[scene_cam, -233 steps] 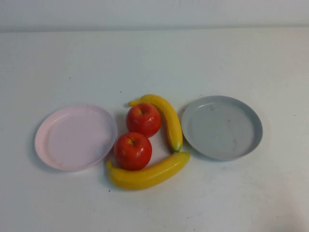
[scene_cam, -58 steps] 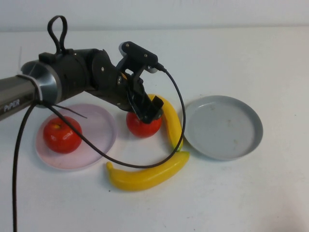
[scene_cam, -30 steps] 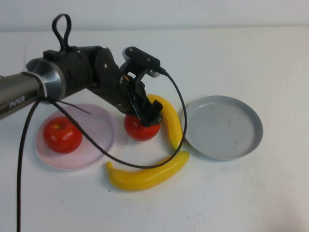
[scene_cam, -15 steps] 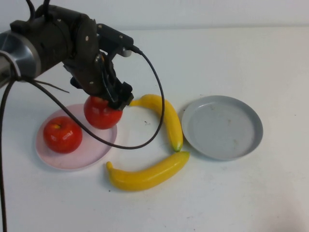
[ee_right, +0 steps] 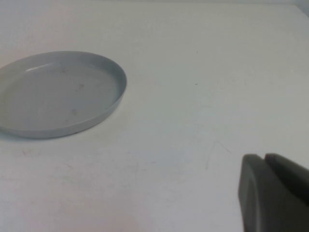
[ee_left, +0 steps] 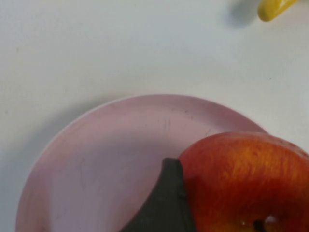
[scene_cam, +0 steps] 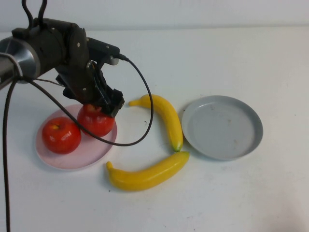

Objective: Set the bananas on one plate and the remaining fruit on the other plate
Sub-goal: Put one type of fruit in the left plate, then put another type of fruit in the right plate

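My left gripper (scene_cam: 100, 107) is opening around a red apple (scene_cam: 95, 121) and lets it go on the right part of the pale pink plate (scene_cam: 99, 145). In the left wrist view the apple (ee_left: 251, 179) sits against one dark finger (ee_left: 166, 200), on the pink plate (ee_left: 96, 159). A second red apple (scene_cam: 61, 135) rests on the pink plate's left part. Two yellow bananas lie on the table: one (scene_cam: 166, 118) beside the grey plate (scene_cam: 222, 127), one (scene_cam: 149, 173) nearer the front. My right gripper (ee_right: 265, 186) is shut, over bare table near the grey plate (ee_right: 58, 94), out of the high view.
A black cable (scene_cam: 140, 116) loops from the left arm down over the table between the pink plate and the bananas. A banana tip (ee_left: 275, 8) shows in the left wrist view. White tabletop surrounds everything.
My left gripper lifted the second apple from beside the bananas, carried it left, and now lets it go on the pink plate. The first apple had been placed on that plate earlier.
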